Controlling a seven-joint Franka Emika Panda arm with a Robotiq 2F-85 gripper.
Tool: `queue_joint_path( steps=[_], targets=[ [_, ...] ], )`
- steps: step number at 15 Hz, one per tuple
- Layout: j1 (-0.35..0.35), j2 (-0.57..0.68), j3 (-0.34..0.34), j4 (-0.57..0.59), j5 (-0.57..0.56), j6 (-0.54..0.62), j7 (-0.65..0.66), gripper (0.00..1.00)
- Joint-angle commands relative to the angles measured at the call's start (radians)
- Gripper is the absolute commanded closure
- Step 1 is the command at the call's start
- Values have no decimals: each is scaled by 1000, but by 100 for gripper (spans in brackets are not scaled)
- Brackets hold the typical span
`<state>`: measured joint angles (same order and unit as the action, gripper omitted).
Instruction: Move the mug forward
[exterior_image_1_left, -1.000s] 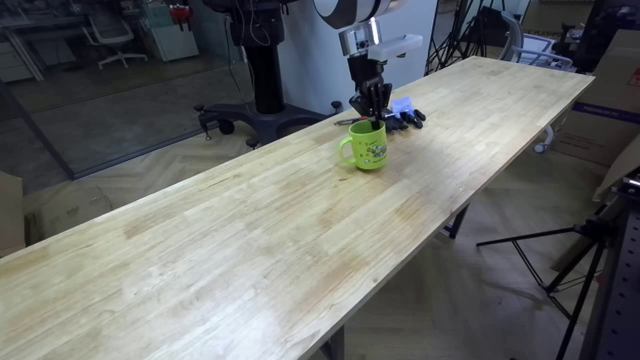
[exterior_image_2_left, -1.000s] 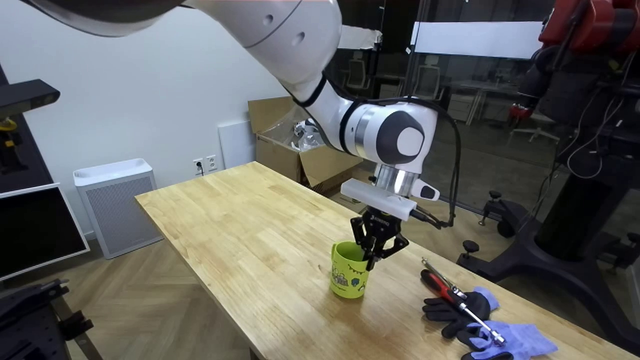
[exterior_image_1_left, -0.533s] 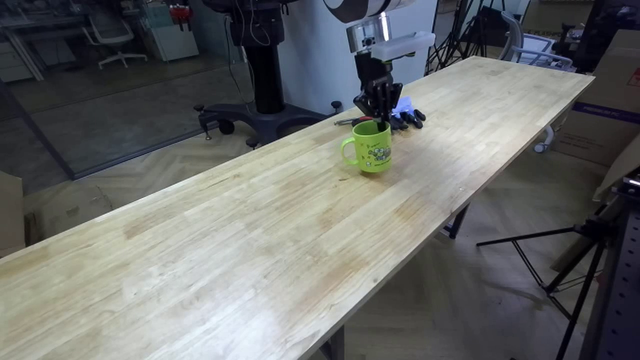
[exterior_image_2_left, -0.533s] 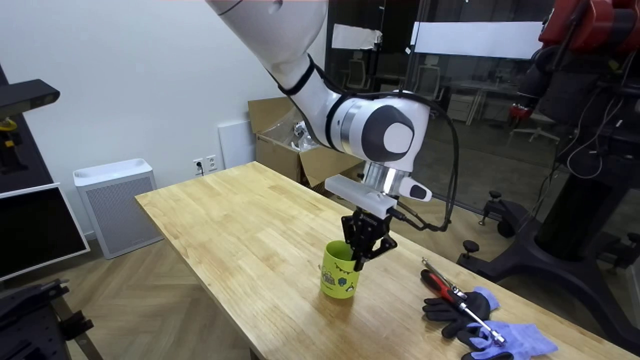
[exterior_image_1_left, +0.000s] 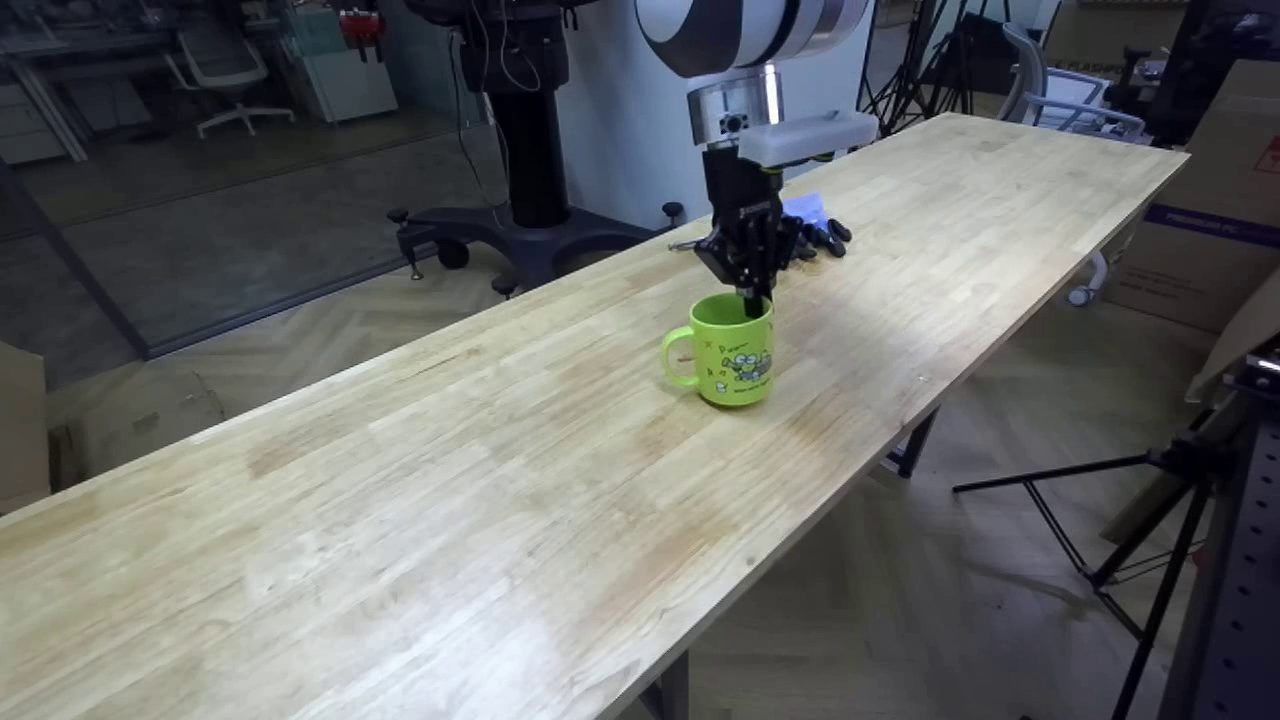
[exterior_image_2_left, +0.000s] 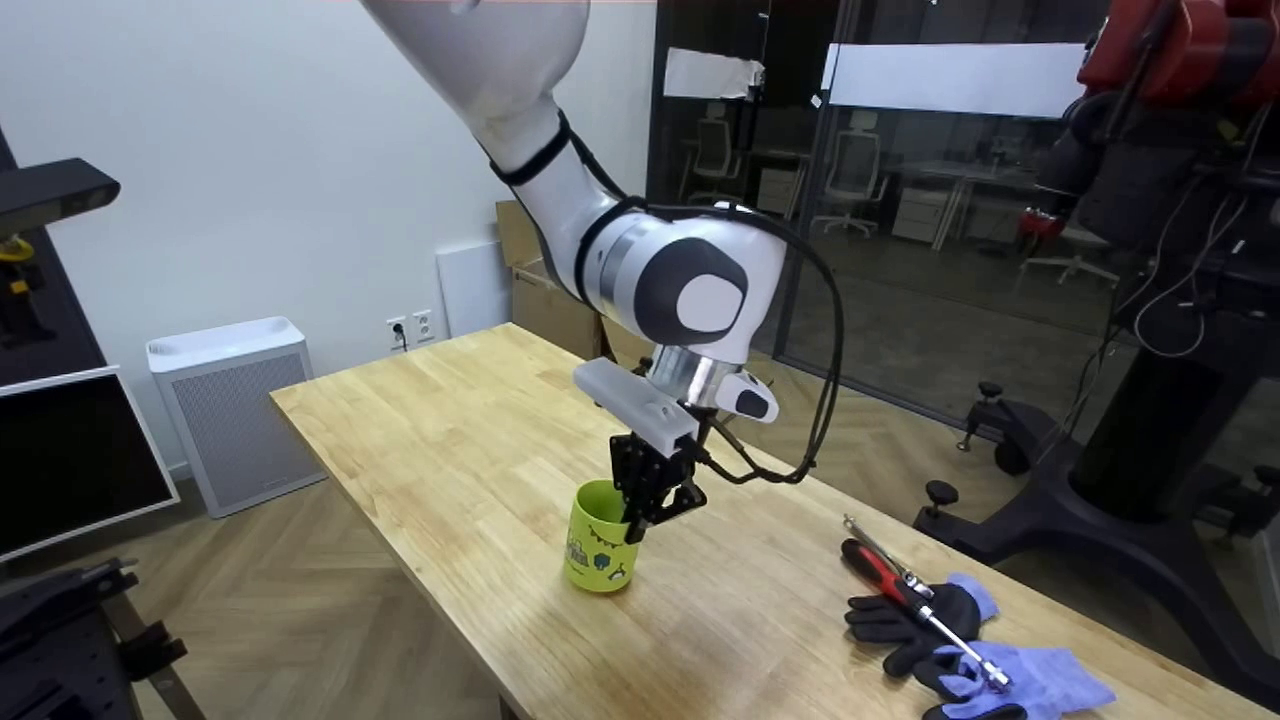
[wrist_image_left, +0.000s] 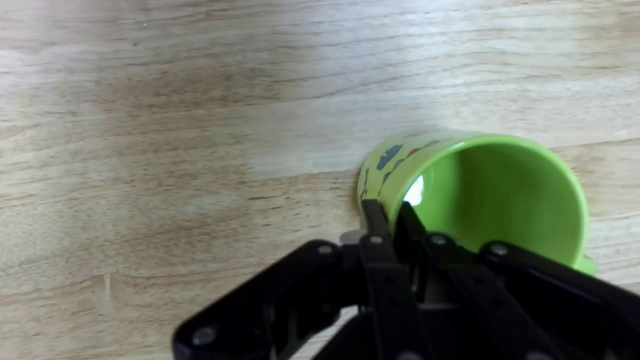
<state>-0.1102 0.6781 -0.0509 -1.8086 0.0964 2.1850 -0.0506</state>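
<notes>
The lime-green mug (exterior_image_1_left: 735, 362) is upright over the wooden table in both exterior views (exterior_image_2_left: 598, 552). I cannot tell if its base touches the wood. Its loop handle (exterior_image_1_left: 678, 357) points left in that exterior view, and only a bit of it shows in the wrist view (wrist_image_left: 588, 265). My gripper (exterior_image_1_left: 755, 307) is shut on the mug's rim wall, also seen in an exterior view (exterior_image_2_left: 635, 530). In the wrist view one fingertip of the gripper (wrist_image_left: 391, 215) is outside the wall and one inside the mug (wrist_image_left: 510, 195). The mug's inside looks empty.
Blue and black gloves (exterior_image_2_left: 1045, 685) and a ratchet tool with a red and black handle (exterior_image_2_left: 880, 573) lie on the table (exterior_image_2_left: 470, 430) near its edge, away from the mug. A dark wheeled stand (exterior_image_1_left: 540, 215) is beside the table.
The gripper and mug have moved together along the table, away from the gloves and tool. The hold on the rim looks the same.
</notes>
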Motion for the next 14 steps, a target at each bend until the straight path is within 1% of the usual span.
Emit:
queue_joint_path(
  steps=[1, 6, 8, 9, 12, 14],
  targets=[
    [37, -89, -8, -128, -23, 111, 53, 98],
    [55, -129, -9, -212, -31, 216, 71, 98],
    [54, -143, -5, -236, -25, 239, 70, 98],
    [55, -149, -6, -247, -26, 248, 72, 70],
    [57, -172, -9, -274, -28, 272, 74, 52],
    [60, -198, -15, -293, -34, 293, 81, 38]
  ],
)
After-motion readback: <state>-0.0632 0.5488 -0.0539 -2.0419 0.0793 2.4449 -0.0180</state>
